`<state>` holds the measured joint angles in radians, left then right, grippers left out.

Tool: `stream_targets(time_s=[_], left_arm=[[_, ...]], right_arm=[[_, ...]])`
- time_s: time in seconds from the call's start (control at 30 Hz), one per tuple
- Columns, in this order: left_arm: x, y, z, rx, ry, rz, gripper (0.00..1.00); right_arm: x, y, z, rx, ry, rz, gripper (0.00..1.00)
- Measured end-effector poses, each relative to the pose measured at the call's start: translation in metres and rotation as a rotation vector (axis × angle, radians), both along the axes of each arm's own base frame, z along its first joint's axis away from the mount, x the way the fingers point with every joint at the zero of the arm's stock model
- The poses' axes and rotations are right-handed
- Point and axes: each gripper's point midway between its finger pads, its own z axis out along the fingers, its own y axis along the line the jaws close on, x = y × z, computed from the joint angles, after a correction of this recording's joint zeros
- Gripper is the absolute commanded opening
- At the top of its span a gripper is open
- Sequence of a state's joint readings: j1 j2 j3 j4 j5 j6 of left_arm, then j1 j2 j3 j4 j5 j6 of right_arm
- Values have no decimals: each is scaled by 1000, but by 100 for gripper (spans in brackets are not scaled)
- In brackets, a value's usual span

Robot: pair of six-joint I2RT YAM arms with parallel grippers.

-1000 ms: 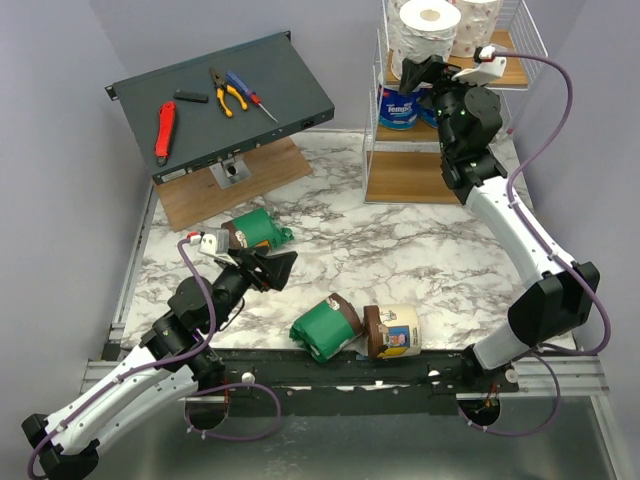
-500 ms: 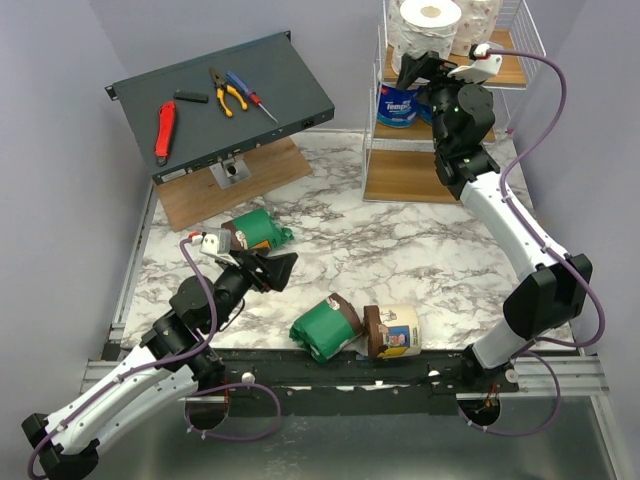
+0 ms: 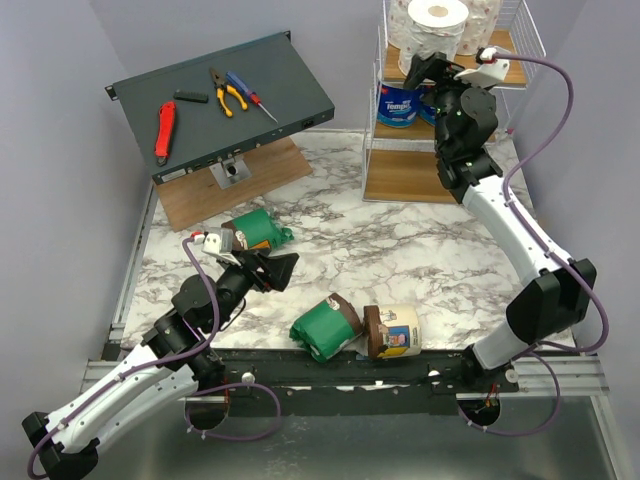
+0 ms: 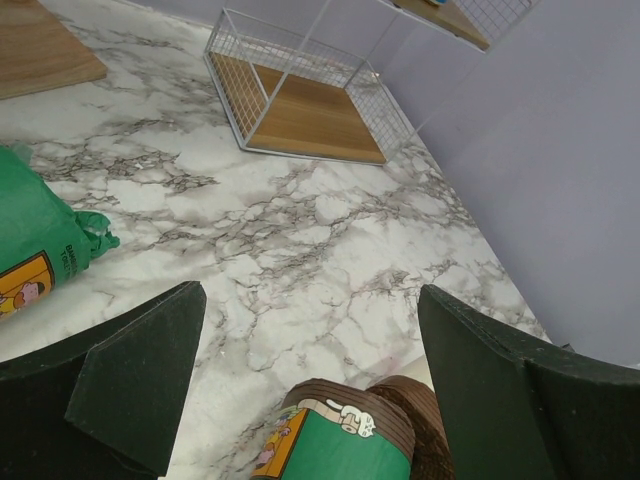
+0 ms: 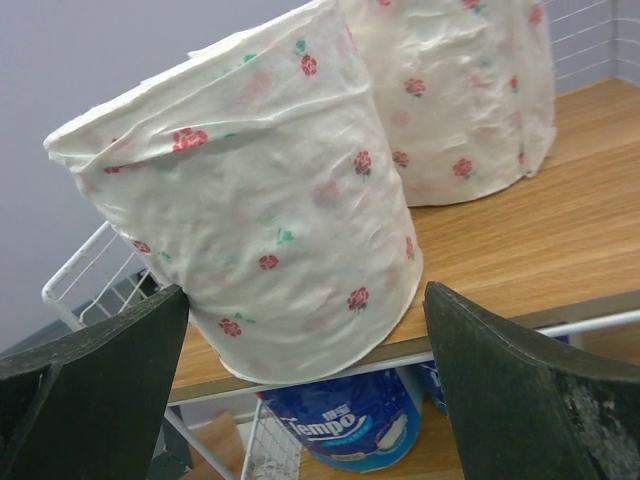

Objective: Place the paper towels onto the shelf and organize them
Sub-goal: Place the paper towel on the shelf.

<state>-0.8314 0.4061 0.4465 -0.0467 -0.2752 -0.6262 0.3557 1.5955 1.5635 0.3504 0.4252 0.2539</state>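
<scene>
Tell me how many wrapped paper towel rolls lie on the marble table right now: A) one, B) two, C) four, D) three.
D: the far green roll, the near green roll and the cream-and-brown roll all lie on the marble table, off the shelf.

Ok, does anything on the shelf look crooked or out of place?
Yes: the front speckled roll on the shelf's top board looks squashed out of round, and its base seems to poke slightly over the board's front edge.
</scene>
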Motion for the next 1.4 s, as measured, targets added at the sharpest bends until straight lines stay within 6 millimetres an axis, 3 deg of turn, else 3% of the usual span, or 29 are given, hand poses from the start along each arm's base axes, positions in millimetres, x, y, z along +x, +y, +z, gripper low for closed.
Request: stream_targets(time_s=[0.97,1.1,1.23,1.33,1.4], left_arm=[[-3,-1,2,-5,-4,-18,91],[-3,-1,1,-6,-3,-19,91],[-4,-2,1,-9,2,-23,91],[-4,-3,0,-8,7,-25,91],[-3,-4,-1,-7,11,-25,91]], right_arm=[[-32,-80,-2,32,35,-327,100],[-44,-85,-2,38,36,-311,100],[-68,-79,7,63,-2,-224,100],[-86,-70,21,72,-46,-140,89],[-95,-57,32,67,-78,-70,75]])
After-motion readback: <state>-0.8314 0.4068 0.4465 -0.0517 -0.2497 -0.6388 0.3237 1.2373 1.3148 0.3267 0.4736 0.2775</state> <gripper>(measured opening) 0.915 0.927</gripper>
